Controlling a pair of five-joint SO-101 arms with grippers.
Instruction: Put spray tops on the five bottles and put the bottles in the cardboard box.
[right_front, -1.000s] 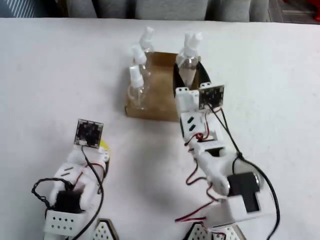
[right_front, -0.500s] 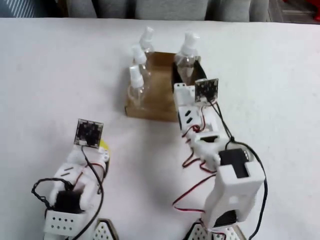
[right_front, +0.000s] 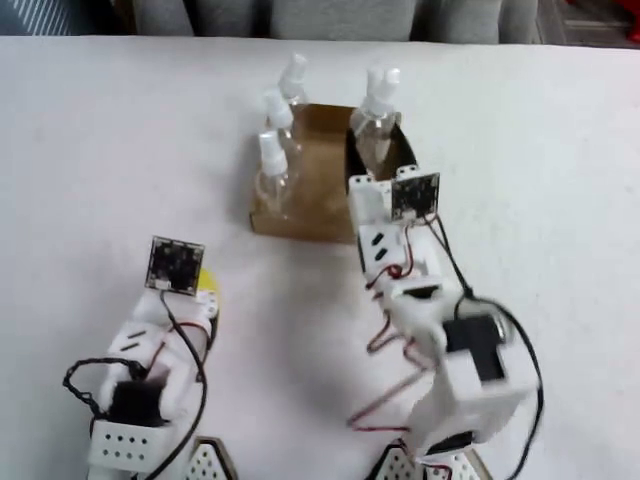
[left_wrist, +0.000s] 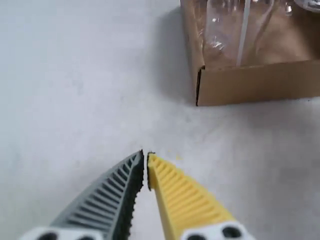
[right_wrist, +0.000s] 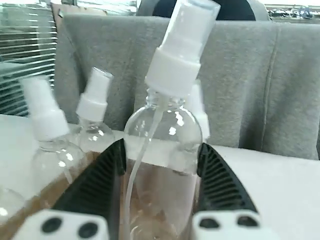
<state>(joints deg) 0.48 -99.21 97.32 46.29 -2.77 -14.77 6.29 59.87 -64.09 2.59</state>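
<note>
High view: right arm (right_front: 440, 340) stretches from 5 o'clock toward 12, wrist over the cardboard box (right_front: 318, 185) at its 3 o'clock side. Right pincer (right_front: 377, 160) is part-way open, black fingers (right_wrist: 102, 172) pressed on both sides of a clear held bottle (right_wrist: 165, 130), spray top on, upright in the box. Second bottle (right_wrist: 197, 112) is just behind it at 12. Three side bottles (right_front: 272, 170) stand along the box's 9 o'clock side. Left arm (right_front: 150, 350) is folded low at 7 o'clock. Left pincer (left_wrist: 146, 160) is closed tip to tip, holding nothing, just over the white surface (right_front: 120, 130), box at its 1 o'clock.
</note>
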